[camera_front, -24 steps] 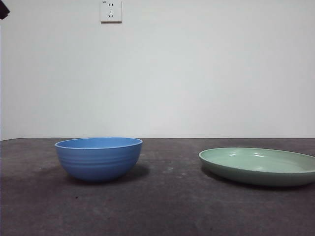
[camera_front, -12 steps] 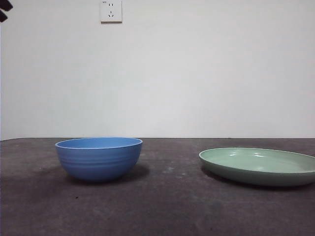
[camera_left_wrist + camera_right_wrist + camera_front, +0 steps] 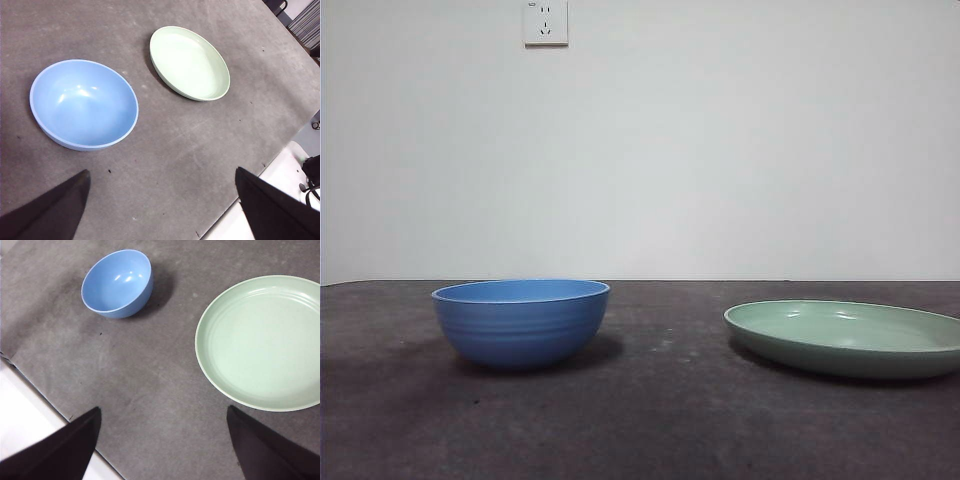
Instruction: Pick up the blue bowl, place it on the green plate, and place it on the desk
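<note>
Blue ridged round bowl [image 3: 521, 322] sits upright on the dark mottled desk [image 3: 660, 420], well apart from the glossy pale-green shallow plate [image 3: 845, 337]. Nothing is done yet: left gripper [image 3: 162, 200] and right gripper [image 3: 162, 440] hang above, jaws spread, empty.

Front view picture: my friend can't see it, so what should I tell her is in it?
A blue bowl sits on a dark desk, and a wide green plate sits apart from it on the other side. Behind them is a white wall with a socket.
</note>
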